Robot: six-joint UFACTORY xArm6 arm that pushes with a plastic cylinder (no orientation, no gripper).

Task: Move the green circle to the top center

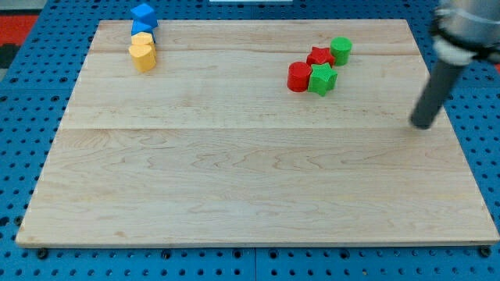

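The green circle [341, 50] stands near the view's top right, touching a red star [319, 56]. Just below them sit a red cylinder [299, 76] and a green star [322, 79], side by side. My tip [424, 124] is on the wooden board [250, 179] at the view's right, well to the right of and below this cluster, apart from every block.
At the view's top left a blue block [144, 13] and a second blue block [143, 29] sit above a yellow block [142, 40] and a yellow heart [143, 56]. A blue pegboard [23, 101] surrounds the board.
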